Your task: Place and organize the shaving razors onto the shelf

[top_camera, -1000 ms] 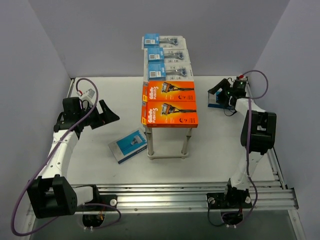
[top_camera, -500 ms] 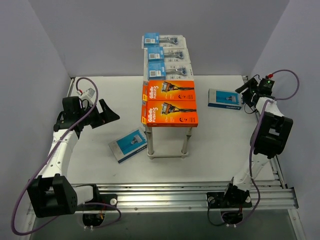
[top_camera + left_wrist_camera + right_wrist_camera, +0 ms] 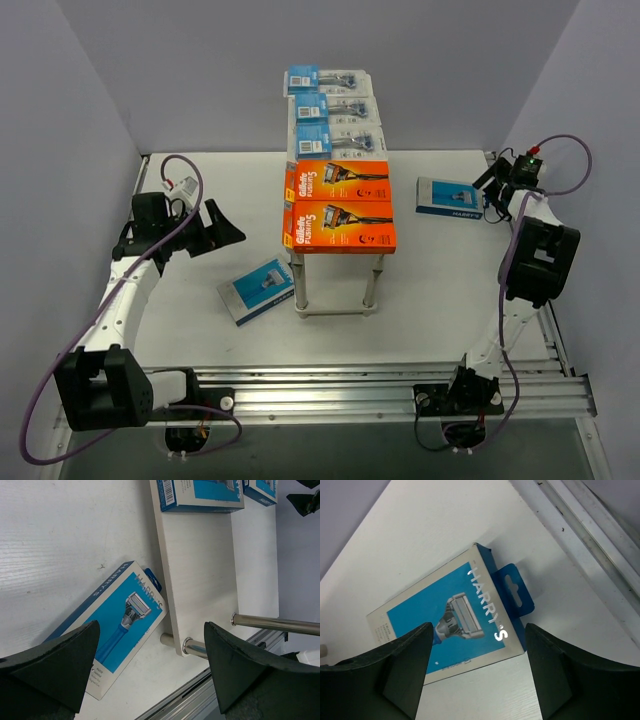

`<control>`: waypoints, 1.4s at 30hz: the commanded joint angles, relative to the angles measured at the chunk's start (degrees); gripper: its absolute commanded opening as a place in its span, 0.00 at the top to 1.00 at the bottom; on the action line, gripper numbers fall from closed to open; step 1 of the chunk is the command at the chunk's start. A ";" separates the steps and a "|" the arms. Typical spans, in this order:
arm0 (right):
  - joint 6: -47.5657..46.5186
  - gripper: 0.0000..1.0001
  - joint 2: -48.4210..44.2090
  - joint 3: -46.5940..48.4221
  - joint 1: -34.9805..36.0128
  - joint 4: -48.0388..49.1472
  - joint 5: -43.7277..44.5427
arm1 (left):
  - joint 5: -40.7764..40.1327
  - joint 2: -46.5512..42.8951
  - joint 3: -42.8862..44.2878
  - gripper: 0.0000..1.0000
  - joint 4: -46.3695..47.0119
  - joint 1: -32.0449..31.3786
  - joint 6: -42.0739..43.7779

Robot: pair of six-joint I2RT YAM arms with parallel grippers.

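Plainly, neither gripper holds anything. The left gripper (image 3: 212, 228) has its fingers spread wide with nothing between them. Ahead of it and lower down, the left blue-and-white box (image 3: 117, 625) lies flat on the table (image 3: 420, 290) with its printed razor facing up. One corner of that box sits close against the edge of the shelf (image 3: 200, 580); whether the two touch cannot be told. Farther ahead of this gripper, a third blue-and-white box (image 3: 200, 492) lies on the shelf's pale lower board. The right gripper (image 3: 490, 188) also has its fingers apart. The right blue-and-white box (image 3: 452, 627) lies flat on the table straight ahead of it and shows through the gap between the fingers without touching them. Its blue hang tab points to the gripper's right in the wrist view. Between the two grippers and above the table stands the shelf's top tier. On the end of that tier nearer the arm bases, two orange boxes (image 3: 339, 183) (image 3: 340, 227) lie edge to edge. Beyond them, three blister packs (image 3: 325, 80) (image 3: 335, 108) (image 3: 338, 140) with blue cards run in a row to the far end.
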 commanded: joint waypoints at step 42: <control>-4.42 0.68 6.42 1.38 1.02 6.39 -7.17 | 2.68 0.78 -0.13 0.06 2.90 -0.33 -0.46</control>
